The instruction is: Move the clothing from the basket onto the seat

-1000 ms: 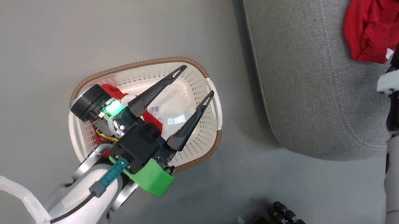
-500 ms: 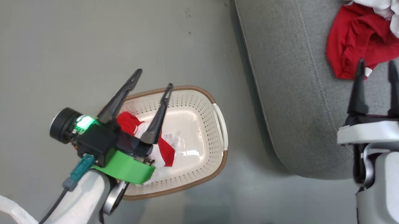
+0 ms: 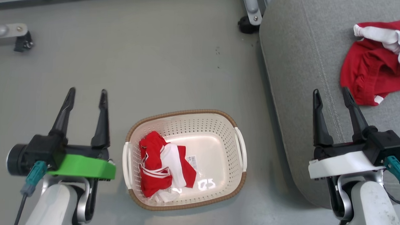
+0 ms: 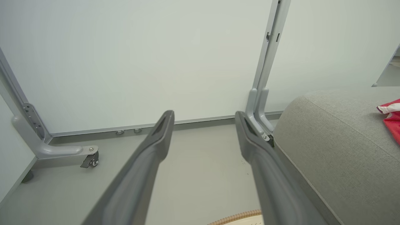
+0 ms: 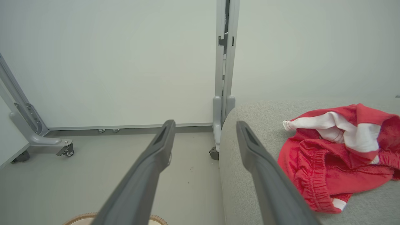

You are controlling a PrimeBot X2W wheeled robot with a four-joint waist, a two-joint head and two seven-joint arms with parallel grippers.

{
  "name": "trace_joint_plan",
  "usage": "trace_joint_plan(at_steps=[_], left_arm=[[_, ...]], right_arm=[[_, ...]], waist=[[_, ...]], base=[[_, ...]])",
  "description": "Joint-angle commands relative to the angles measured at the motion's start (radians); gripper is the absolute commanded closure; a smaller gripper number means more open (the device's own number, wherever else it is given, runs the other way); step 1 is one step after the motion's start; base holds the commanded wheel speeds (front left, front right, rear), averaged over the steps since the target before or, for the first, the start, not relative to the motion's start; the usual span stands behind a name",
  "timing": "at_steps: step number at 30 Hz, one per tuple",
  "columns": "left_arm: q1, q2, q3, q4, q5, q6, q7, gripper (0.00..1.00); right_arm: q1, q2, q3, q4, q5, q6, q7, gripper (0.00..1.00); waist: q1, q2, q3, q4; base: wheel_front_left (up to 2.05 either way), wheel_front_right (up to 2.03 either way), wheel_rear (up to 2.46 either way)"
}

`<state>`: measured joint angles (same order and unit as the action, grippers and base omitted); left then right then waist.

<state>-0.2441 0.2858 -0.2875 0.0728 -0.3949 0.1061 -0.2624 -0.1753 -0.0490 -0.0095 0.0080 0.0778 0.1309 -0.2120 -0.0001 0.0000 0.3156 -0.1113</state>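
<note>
Basket status: cream-white perforated plastic laundry basket (image 3: pixel 219 134) with brown woven-look rim sits on the grey floor (image 3: pixel 138 57), between the two arms in head view. It is near the side edge of the large grey woven-fabric seat cushion (image 3: pixel 298 62), not touching it.

One crumpled red garment with white panels and thin white stripes (image 3: pixel 158 164) lies inside the basket, bunched toward the robot's-left end. Barcode sticker (image 3: pixel 192 159) shows on the basket bottom just beside it.

Second red-and-white garment (image 3: pixel 371 75) lies crumpled on the seat, well apart from the basket, white part at its far side. Right wrist view shows its gathered elastic hem facing the camera.

Left gripper (image 3: pixel 87 91): jaws spread wide, nothing held. It is over bare floor on the robot's-left side of the basket, apart from it, pointing away from the robot. In left wrist view the dark fingers (image 4: pixel 150 162) frame floor and the white partition panel (image 4: pixel 140 62); a sliver of basket rim shows at the bottom edge.

Right gripper (image 3: pixel 330 91): jaws spread wide too, nothing held. In head view it overlaps the seat's edge by the stitched seam (image 3: pixel 321 66), short of the garment on the seat, no contact.

Grey metal partition leg with castor (image 3: pixel 18 36) stands at far left of the floor.
</note>
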Motion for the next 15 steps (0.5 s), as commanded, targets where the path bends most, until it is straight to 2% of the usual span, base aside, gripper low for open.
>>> trace_joint_plan(at_steps=[1,8,15], left_arm=[[0.031,-0.009,0.023,0.004,0.001,0.003,-0.003,0.0],[0.129,-0.05,0.133,-0.008,0.037,-0.013,-0.003,0.0],[0.215,-0.085,0.175,-0.012,0.085,-0.044,-0.003,0.0]], right_arm=[[0.024,-0.003,0.005,-0.013,0.004,0.0,0.006,0.0],[0.084,-0.004,0.01,-0.052,0.018,0.0,0.047,0.0],[0.143,-0.003,0.034,-0.069,0.027,0.0,0.082,0.0]], waist=[[0.0001,0.0,-0.051,0.046],[0.0001,0.0,-0.107,0.068],[0.0001,0.0,-0.169,0.066]], base=[[0.0,0.0,0.0],[0.0,0.0,0.0],[0.0,0.0,0.0]])
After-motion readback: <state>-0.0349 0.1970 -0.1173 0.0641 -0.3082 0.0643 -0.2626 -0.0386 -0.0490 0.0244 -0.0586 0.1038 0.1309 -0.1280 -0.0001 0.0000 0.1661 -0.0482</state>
